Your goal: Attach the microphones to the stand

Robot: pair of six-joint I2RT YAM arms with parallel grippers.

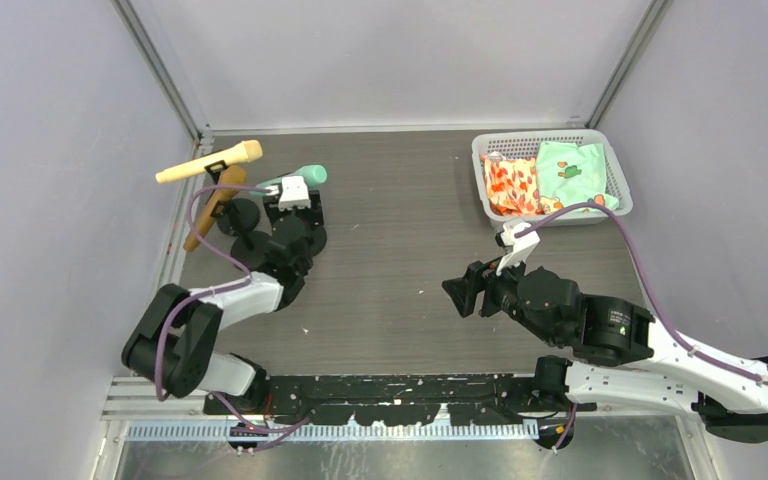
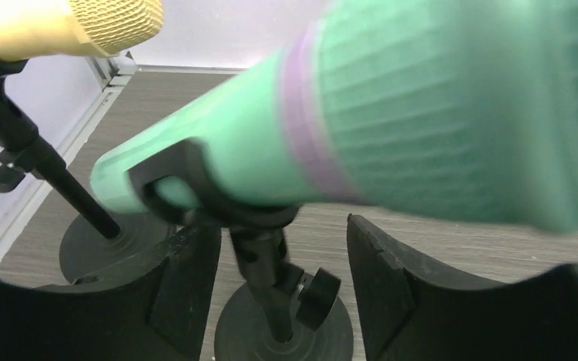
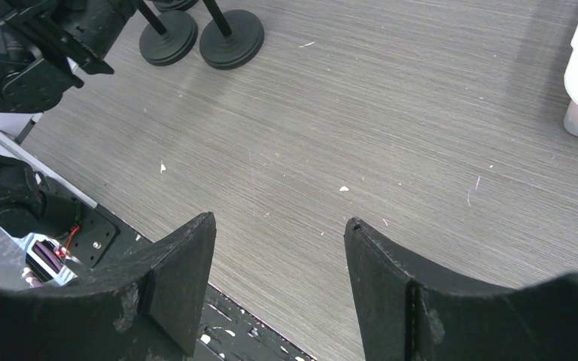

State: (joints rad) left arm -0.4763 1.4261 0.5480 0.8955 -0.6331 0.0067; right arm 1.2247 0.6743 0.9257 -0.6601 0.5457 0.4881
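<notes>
Left gripper (image 2: pixel 278 229) sits lowest in its wrist view, jaws parted and holding nothing. Just above them the mint-green microphone (image 2: pixel 391 113) lies crosswise, its tail seated in the black clip (image 2: pixel 184 184) of a stand (image 2: pixel 271 301). Its head points right and its tail left. The head of the cream-yellow microphone (image 2: pixel 113 19) shows at far left.

From the right wrist I see the right gripper (image 3: pixel 278 226) spread wide and empty over the table (image 3: pixel 391 128). The stand bases (image 3: pixel 232 41) are well off to its far left.

From above, all three microphones cluster at the far left, with the cream-yellow one up on its stand. The golden-brown microphone (image 1: pixel 212 208) slants just left of my left arm, and I cannot tell whether it is clipped. I judge the left arm much the nearer for any adjustment.
</notes>
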